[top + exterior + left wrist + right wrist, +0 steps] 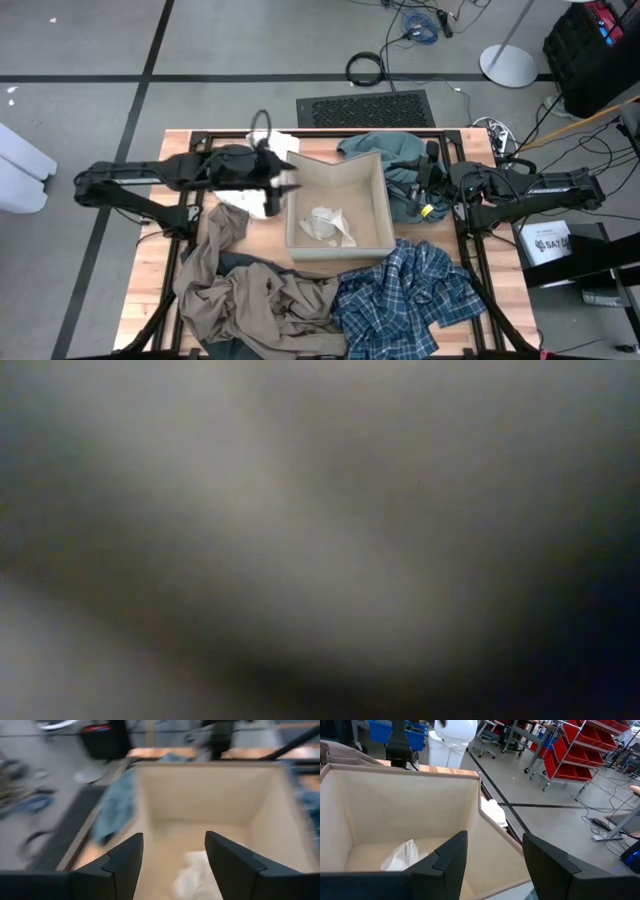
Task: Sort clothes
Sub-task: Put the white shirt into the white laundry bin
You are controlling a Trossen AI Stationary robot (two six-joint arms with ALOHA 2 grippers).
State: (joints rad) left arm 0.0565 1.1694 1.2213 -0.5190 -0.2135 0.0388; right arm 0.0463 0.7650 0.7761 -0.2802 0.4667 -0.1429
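fingers (pixel 125 862) of left gripper (pixel 173 857) partly open, empty, above box (pixel 210 795)

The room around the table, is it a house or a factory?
More like a workshop or robot lab. Red storage bins fill wire shelves, cables lie on a bare grey floor, and two robot arms stand at a wooden table piled with clothes.

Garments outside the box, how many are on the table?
5 at least: white one left of the cardboard box, teal-grey behind it, plaid shirt front right, khaki front left, dark one partly buried; more may hide underneath.
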